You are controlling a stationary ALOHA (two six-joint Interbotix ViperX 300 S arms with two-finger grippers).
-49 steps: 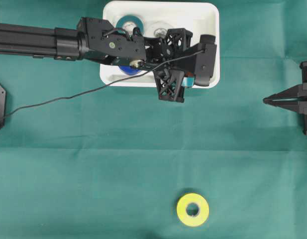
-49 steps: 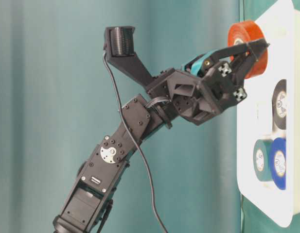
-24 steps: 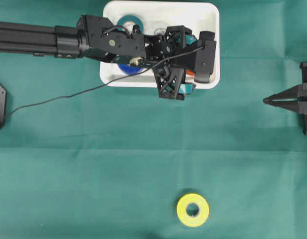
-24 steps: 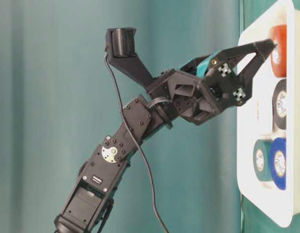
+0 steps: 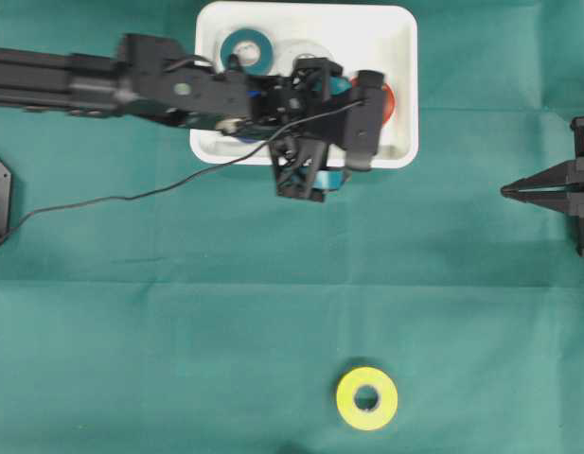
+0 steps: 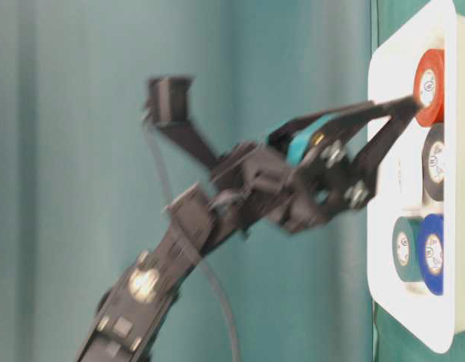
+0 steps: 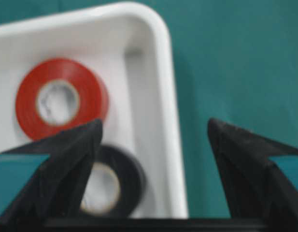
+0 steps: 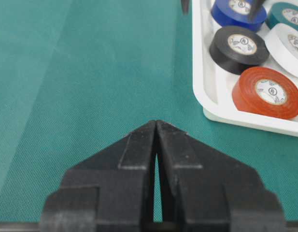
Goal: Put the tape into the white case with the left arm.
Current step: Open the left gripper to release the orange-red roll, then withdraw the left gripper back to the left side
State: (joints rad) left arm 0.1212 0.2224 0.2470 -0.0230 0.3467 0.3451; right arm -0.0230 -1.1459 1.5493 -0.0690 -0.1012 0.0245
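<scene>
- Here the left gripper (image 7: 153, 130) has its two fingers spread wide, with nothing between them; the teal bands show on both fingers in the left wrist view
- The left arm (image 5: 93, 80) reaches in from the left edge of the overhead view, its gripper over the near right part of the white case (image 5: 405, 57), and a thin black cable (image 5: 131, 197) trails from it across the cloth
- The red tape (image 8: 267, 92) lies flat inside the white case, in the corner at the tray's right end, free of the fingers and just beside the rim
- A black tape (image 8: 238, 44) lies next to the red tape in the case, with a white tape (image 8: 288, 42), a blue tape (image 8: 233, 9) and a teal tape (image 5: 247, 49) further along
- The right gripper (image 8: 156, 130) sits at the right edge of the overhead view, well apart from the case, its fingers pressed together and holding nothing
- A yellow tape (image 5: 366, 398) lies alone on the green cloth (image 5: 131, 331), well apart from the case and from both grippers
</scene>
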